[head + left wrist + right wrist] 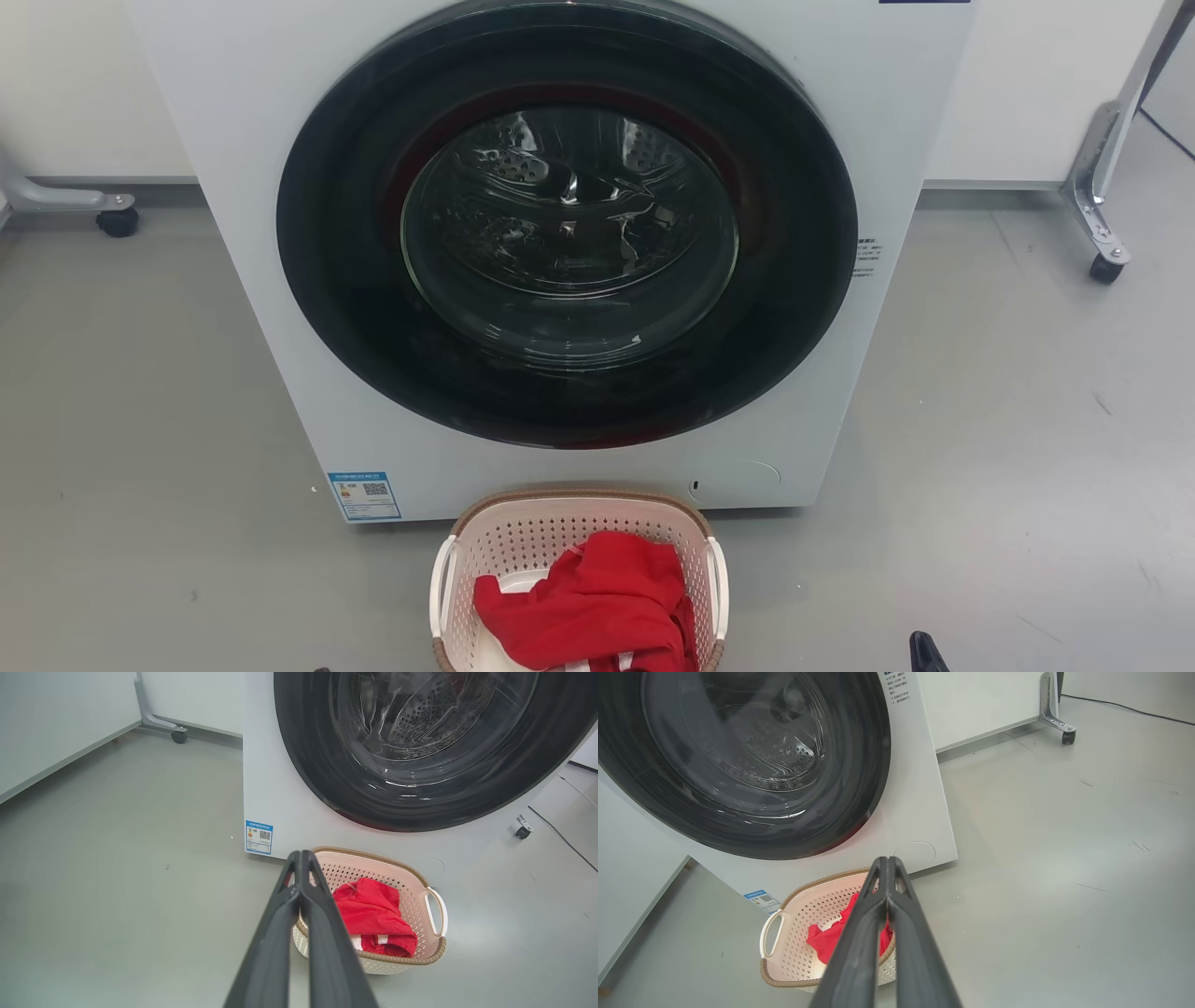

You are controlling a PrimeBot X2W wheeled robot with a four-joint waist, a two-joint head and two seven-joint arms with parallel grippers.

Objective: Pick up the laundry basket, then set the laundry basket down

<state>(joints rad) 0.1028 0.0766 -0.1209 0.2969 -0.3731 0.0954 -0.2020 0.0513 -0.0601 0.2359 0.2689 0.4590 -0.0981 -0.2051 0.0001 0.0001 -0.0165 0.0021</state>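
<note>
Two grippers hang nearest, the left gripper (301,856) and the right gripper (887,861), each clenched on nothing with its dark fingers pressed together. Beyond them, at 6 o'clock in the head view, the laundry basket (523,546) sits on the grey floor (1008,448), holding a crumpled red garment (597,597). Just behind it, at 12 o'clock, stands a white washer (224,140) with a round dark door (336,280).

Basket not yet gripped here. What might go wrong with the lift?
1. Left gripper and right gripper are both shut; unless they open, they may shove the laundry basket rather than catch its handles.
2. The basket stands close before the washer; an uneven lift could knock it or spill the red garment.
</note>
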